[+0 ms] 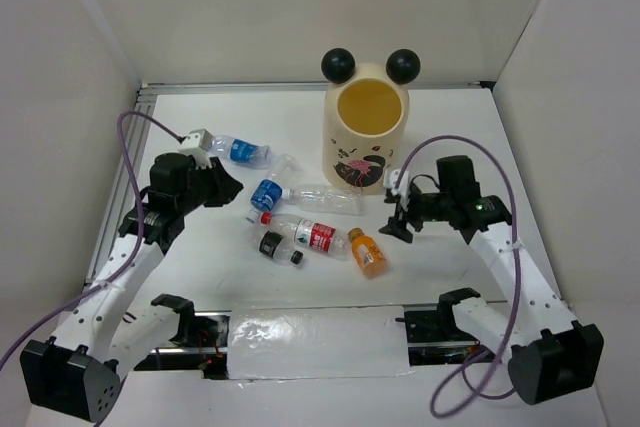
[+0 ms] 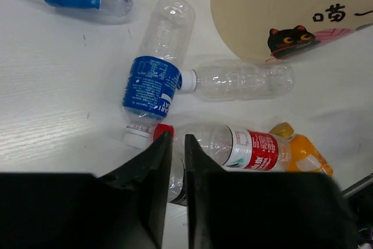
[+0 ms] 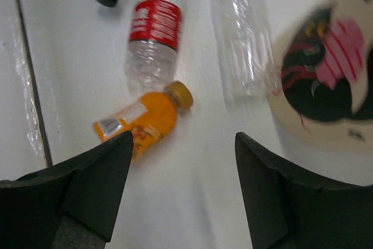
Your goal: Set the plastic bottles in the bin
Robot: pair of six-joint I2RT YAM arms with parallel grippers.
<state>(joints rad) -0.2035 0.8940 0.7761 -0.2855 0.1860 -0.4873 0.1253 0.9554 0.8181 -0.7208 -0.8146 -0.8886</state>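
The cream bin (image 1: 366, 137) with two black ball ears stands at the back centre. Several plastic bottles lie in front of it: two blue-labelled ones (image 1: 240, 150) (image 1: 268, 192), a clear bare one (image 1: 325, 199), a red-labelled one (image 1: 315, 235), a black-labelled one (image 1: 280, 247) and a short orange one (image 1: 368, 252). My left gripper (image 2: 175, 141) is slightly open and holds nothing; it hovers over the red-labelled bottle's cap end (image 2: 250, 148), left of the pile. My right gripper (image 3: 182, 138) is open above bare table, between the orange bottle (image 3: 140, 121) and the bin (image 3: 326, 68).
White walls close in the table on three sides. A metal rail (image 1: 130, 167) runs along the left edge. Clear plastic film (image 1: 315, 342) covers the near edge between the arm bases. Purple cables loop from both arms.
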